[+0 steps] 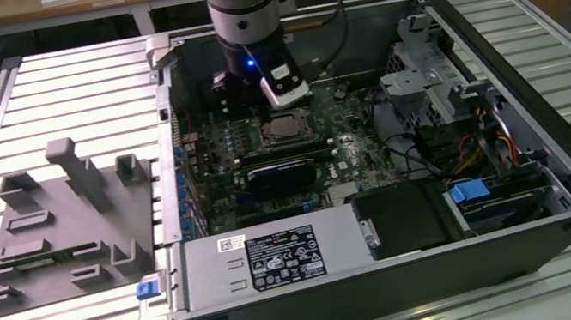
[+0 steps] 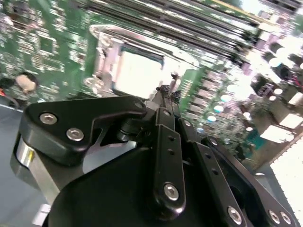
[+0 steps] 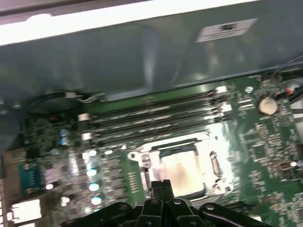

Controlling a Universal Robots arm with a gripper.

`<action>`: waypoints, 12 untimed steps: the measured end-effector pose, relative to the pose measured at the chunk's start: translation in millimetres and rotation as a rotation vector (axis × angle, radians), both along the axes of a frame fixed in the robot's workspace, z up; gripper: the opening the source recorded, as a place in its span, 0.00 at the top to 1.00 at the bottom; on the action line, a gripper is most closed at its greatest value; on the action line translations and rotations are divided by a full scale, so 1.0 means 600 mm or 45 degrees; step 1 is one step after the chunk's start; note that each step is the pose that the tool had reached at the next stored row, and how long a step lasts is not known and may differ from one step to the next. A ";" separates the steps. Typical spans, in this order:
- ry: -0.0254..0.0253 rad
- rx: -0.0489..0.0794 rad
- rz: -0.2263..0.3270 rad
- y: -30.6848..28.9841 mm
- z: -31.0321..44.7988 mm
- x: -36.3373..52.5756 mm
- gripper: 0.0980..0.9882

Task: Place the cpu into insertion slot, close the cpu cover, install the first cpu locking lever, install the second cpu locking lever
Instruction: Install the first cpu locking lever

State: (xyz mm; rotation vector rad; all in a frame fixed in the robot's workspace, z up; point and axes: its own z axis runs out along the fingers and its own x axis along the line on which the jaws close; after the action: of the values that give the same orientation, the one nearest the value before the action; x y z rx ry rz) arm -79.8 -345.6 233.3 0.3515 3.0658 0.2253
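The cpu [image 1: 283,130] lies flat in the insertion slot [image 1: 261,136] on the green board inside the open computer case. Its silver top shows bright in both wrist views [image 3: 182,168] [image 2: 139,73]. The cpu cover [image 3: 142,158] lies down around the chip as a shiny metal frame [image 2: 142,35]. My gripper [image 1: 286,90] hangs just above the socket, toward the case's back wall. Its black fingers are pressed together at the socket's edge [image 3: 161,185] [image 2: 166,90], with nothing visible between them. A thin metal lever [image 3: 213,163] runs along one side of the socket.
Long memory slots [image 3: 151,118] run beside the socket, and a black card [image 1: 282,174] sits on its other side. The case holds a power supply [image 1: 267,259], a drive cage [image 1: 424,84] and cables [image 1: 493,151]. A grey fixture plate [image 1: 64,223] lies at the exterior view's left.
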 end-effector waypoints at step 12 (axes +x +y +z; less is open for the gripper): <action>-0.0102 0.000 0.000 0.0000 0.031 -0.019 1.00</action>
State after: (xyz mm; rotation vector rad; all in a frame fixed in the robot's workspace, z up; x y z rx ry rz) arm -91.2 -345.6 252.2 0.3500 3.0579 0.2262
